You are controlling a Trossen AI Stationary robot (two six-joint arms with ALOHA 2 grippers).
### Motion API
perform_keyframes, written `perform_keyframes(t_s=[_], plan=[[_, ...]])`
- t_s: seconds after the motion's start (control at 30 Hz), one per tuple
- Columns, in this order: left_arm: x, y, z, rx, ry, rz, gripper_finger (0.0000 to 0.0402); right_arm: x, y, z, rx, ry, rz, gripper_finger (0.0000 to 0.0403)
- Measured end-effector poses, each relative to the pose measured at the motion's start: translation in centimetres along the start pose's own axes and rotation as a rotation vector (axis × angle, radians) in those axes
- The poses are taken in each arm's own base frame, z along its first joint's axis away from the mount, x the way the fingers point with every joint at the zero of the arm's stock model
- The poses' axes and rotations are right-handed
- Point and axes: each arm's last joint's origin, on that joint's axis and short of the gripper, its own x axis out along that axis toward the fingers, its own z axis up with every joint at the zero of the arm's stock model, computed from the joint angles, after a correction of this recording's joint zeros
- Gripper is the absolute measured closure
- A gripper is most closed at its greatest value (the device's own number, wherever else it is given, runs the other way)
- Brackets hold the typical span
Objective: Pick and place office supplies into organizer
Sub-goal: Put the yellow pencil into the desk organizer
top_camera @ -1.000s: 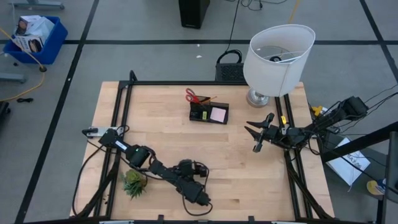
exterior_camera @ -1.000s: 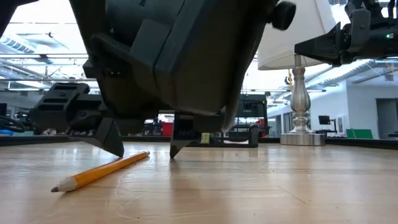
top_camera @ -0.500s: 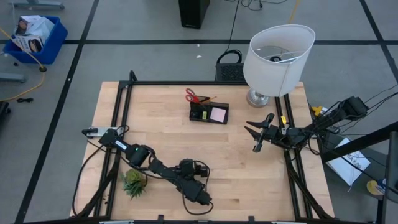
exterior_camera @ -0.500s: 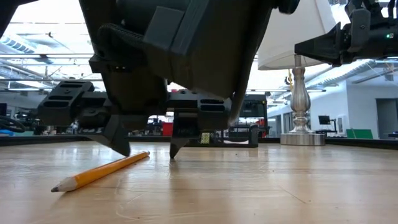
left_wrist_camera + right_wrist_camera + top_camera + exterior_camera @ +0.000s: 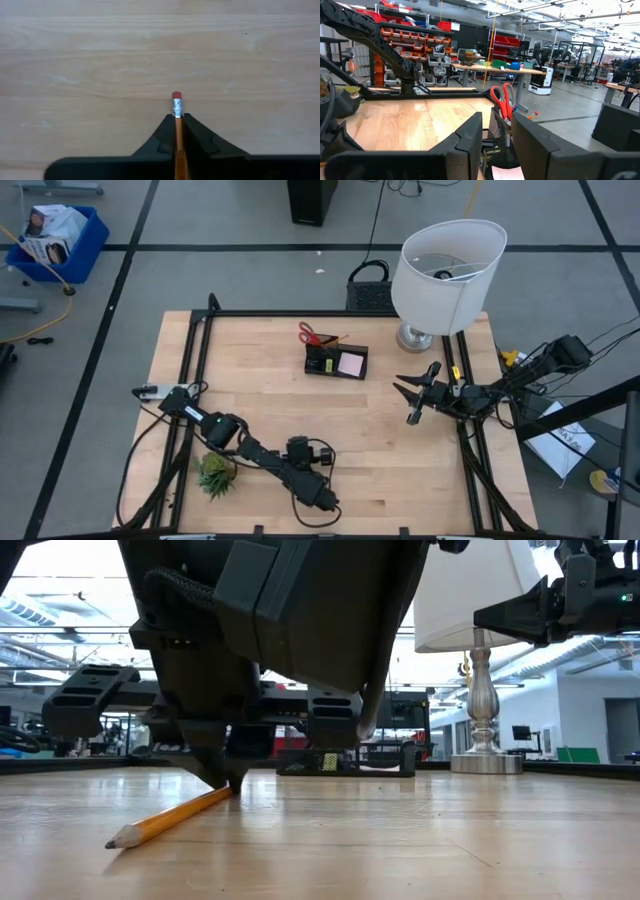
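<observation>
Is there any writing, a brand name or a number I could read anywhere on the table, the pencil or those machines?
None can be read.
pencil: no print shows on it.
blue bin on the floor: the packages in it carry print, too small to read.
Shelves and bins in the room beyond, in the right wrist view: any labels are too blurred.

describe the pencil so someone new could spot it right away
Start at the wooden table and find the left gripper low at its near edge, beside the potted plant. The pencil is clamped in it: orange-yellow, sharpened tip resting on the wood, red eraser.
</observation>
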Motion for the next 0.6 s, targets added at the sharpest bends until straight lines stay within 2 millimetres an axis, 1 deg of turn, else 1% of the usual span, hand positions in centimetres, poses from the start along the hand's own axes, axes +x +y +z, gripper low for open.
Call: perform_keyframes(t_s=[0.1,0.2,0.3,0.5,0.6], plan=[[-0.03,0.09,0.0,-0.01,-0.001,0.007,0.0384,0.0,0.0,0.0,0.0,0.0,0.0,0.0303],[-0.02,0.11,0.01,-0.041,-0.009,0.005,0.0366,0.0,0.0,0.0,0.0,0.0,0.0,0.0303],[-0.04,0.1,0.04,-0.039,-0.011,0.002,0.0359,0.0,0.0,0.0,0.0,0.0,0.0,0.0303],[-0.42,0.09,0.41,-0.041,0.002,-0.003,0.0388,0.0,0.0,-0.01,0.0,0.0,0.0,0.0303],[-0.94,0.13,0.83,-0.035,0.006,-0.02,0.0393,0.0,0.0,-0.01,0.0,0.0,0.0,0.0303]])
